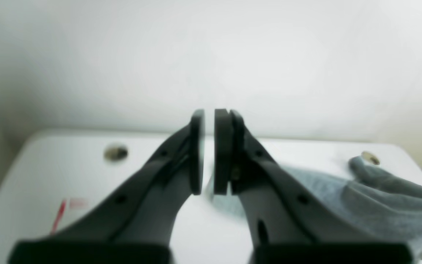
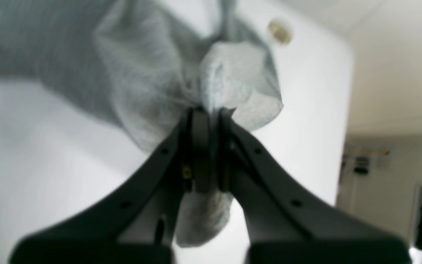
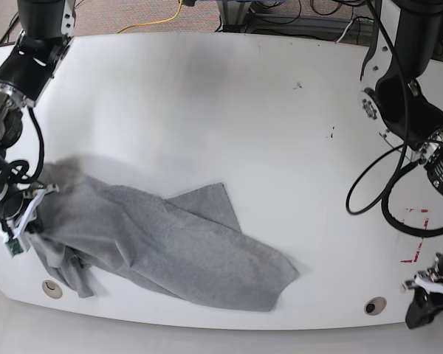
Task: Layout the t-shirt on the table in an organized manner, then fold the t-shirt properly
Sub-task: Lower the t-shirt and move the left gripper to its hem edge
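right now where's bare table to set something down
Free: the whole far half of the table, and the stretch between the t-shirt and the red tape. Crowded: the near corner where the right gripper pinches the shirt.

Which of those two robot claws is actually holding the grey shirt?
The right gripper, at the base view's left edge, is shut on a bunched edge of the t-shirt. The left gripper holds nothing, off by the red tape.
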